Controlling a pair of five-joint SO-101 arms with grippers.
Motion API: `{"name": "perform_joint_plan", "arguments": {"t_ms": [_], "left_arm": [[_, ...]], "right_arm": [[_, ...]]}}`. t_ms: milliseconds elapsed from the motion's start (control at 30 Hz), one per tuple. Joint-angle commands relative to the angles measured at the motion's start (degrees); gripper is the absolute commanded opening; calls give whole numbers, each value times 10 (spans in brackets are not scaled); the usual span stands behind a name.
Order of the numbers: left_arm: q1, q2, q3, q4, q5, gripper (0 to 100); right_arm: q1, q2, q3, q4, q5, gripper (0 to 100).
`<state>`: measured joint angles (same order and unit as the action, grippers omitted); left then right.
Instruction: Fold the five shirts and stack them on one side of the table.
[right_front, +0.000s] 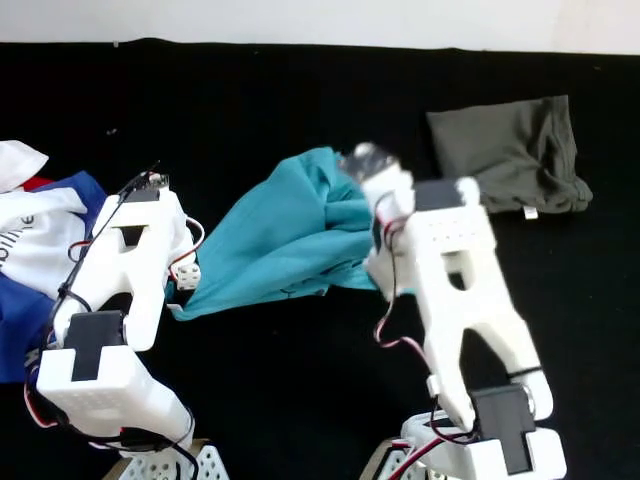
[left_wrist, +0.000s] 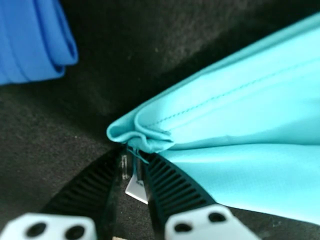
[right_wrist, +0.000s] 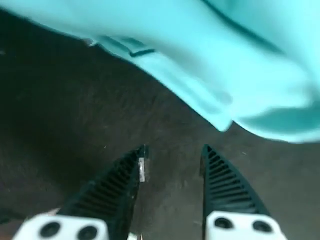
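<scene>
Your left gripper (left_wrist: 134, 161) is pinched shut on only the tip of a corner of the teal shirt (right_front: 285, 235) lying mid-table, so a sharp pull may slip it free, while your right gripper (right_wrist: 172, 150) hangs spread open over the bare black table (right_wrist: 75, 125) just beside the hem and could close on nothing.

The left arm (right_front: 120, 270) and right arm (right_front: 460, 270) are white plastic shells with black servo blocks (right_front: 97, 345), red-and-black cables (right_front: 381, 330), and ribbed black fingers (right_wrist: 220, 185).
</scene>
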<state>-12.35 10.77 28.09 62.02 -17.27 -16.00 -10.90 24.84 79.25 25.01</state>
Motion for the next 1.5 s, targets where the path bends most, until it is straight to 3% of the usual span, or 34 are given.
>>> {"name": "perform_joint_plan", "arguments": {"t_ms": [0,167,267,433,700,1033,1133,1467], "left_arm": [[3,3,0,-27,1,8],[3,3,0,-27,1,8],[3,3,0,-27,1,8],[4,3,0,-27,1,8],[4,3,0,-27,1,8],[4,3,0,-30,1,8],[4,3,0,-30,1,8],[4,3,0,-30,1,8]], "right_arm": [[15,10,80,-167,-6,170],[87,105,79,-356,-5,170],[126,167,36,-418,-8,170],[149,186,-69,-346,-79,173],[145,185,-180,-131,-83,173],[134,186,-218,53,35,173],[119,189,-198,44,45,173],[103,189,-86,-139,44,170]]}}
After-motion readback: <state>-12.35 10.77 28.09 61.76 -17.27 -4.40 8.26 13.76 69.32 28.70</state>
